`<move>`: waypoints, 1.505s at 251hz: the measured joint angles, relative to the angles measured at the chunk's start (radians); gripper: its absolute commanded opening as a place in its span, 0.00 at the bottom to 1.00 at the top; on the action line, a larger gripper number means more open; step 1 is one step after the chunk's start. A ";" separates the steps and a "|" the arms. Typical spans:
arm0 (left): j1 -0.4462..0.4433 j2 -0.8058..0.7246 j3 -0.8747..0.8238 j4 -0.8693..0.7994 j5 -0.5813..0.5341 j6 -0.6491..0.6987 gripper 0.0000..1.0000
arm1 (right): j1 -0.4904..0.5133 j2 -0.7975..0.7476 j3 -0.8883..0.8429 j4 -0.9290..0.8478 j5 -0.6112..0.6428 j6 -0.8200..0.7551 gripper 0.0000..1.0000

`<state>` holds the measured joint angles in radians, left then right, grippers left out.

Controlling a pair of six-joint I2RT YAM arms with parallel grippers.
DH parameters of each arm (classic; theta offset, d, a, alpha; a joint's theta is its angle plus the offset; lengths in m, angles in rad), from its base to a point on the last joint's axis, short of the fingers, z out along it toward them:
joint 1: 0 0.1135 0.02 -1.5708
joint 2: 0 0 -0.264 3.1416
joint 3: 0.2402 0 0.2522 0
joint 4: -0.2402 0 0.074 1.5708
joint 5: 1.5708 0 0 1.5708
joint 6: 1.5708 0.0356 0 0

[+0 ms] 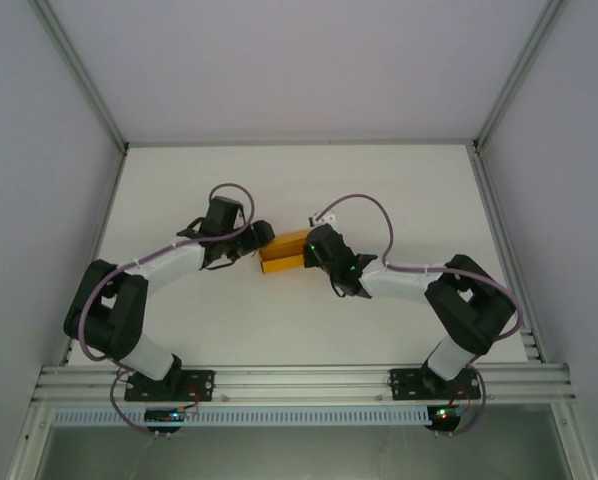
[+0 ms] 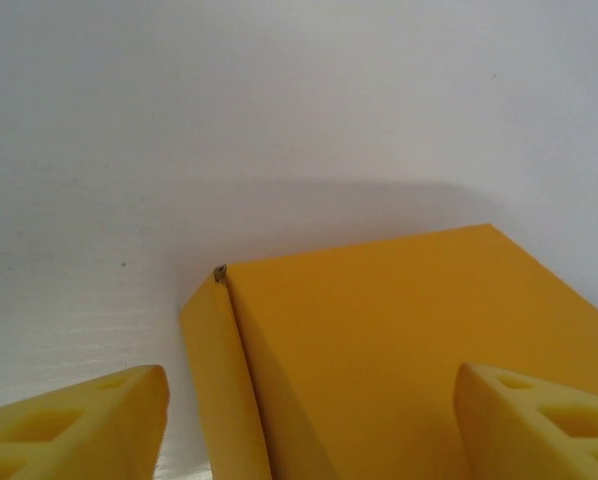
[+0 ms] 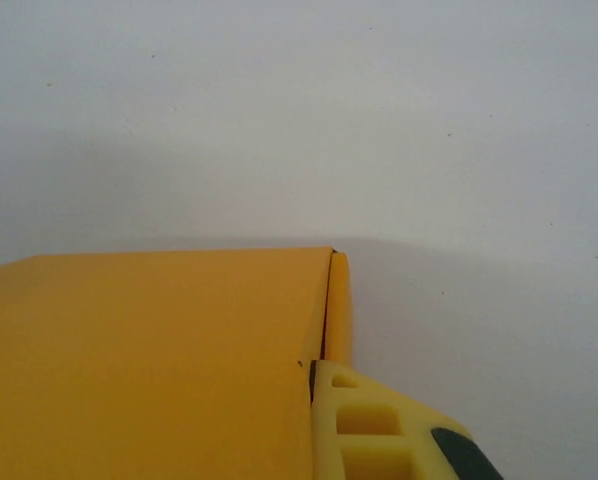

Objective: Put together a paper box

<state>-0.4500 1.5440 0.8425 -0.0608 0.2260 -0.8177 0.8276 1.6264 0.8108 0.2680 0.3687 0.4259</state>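
The paper box (image 1: 282, 252) is an orange-yellow folded card box lying on the white table between the two arms. My left gripper (image 1: 262, 240) is at its left end. In the left wrist view that gripper (image 2: 314, 430) stands open, and its yellow fingers (image 2: 89, 420) straddle a corner of the paper box (image 2: 399, 340) without closing on it. My right gripper (image 1: 314, 252) is at the box's right end. In the right wrist view one yellow finger (image 3: 369, 425) presses on the side wall of the paper box (image 3: 149, 360); the other finger is hidden behind the top panel, so the right gripper (image 3: 314, 385) is pinched on thin card.
The white table (image 1: 399, 190) is walled by white panels on three sides. An aluminium rail (image 1: 299, 382) carrying both arm bases runs along the near edge. Cables loop above each wrist.
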 measured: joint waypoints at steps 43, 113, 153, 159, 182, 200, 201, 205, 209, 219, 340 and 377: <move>0.007 0.023 -0.058 0.083 0.037 -0.022 0.59 | 0.020 -0.010 -0.035 -0.042 -0.042 -0.008 0.36; 0.007 0.030 -0.139 0.226 0.060 -0.035 0.48 | 0.024 -0.194 -0.140 -0.171 -0.117 0.002 0.68; 0.006 0.055 -0.163 0.302 0.074 -0.028 0.39 | 0.016 -0.298 -0.216 -0.208 -0.176 -0.017 0.85; 0.006 0.061 -0.163 0.309 0.076 -0.024 0.37 | 0.014 -0.309 -0.225 -0.212 -0.187 -0.019 0.88; 0.005 0.083 -0.164 0.349 0.079 -0.008 0.31 | -0.001 -0.338 -0.248 -0.213 -0.232 -0.029 0.99; 0.005 0.100 -0.166 0.386 0.085 0.003 0.27 | -0.018 -0.357 -0.261 -0.212 -0.267 -0.029 0.99; 0.005 0.101 -0.166 0.388 0.085 0.002 0.26 | -0.019 -0.358 -0.262 -0.212 -0.270 -0.029 0.99; 0.005 0.104 -0.166 0.396 0.086 0.006 0.25 | -0.025 -0.361 -0.264 -0.211 -0.279 -0.028 0.99; 0.005 0.109 -0.167 0.408 0.089 0.005 0.24 | -0.030 -0.364 -0.265 -0.209 -0.286 -0.029 0.99; 0.005 0.117 -0.171 0.433 0.095 0.008 0.24 | -0.049 -0.369 -0.266 -0.209 -0.313 -0.028 0.99; 0.113 0.210 -0.244 0.719 0.283 -0.026 0.13 | -0.319 -0.150 -0.034 -0.230 -0.674 0.103 0.98; 0.128 0.223 -0.263 0.772 0.306 -0.033 0.14 | -0.336 -0.034 0.064 -0.248 -0.790 0.159 0.93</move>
<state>-0.3222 1.7668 0.5797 0.7113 0.5320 -0.8509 0.4915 1.5921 0.8749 0.0204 -0.4210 0.5846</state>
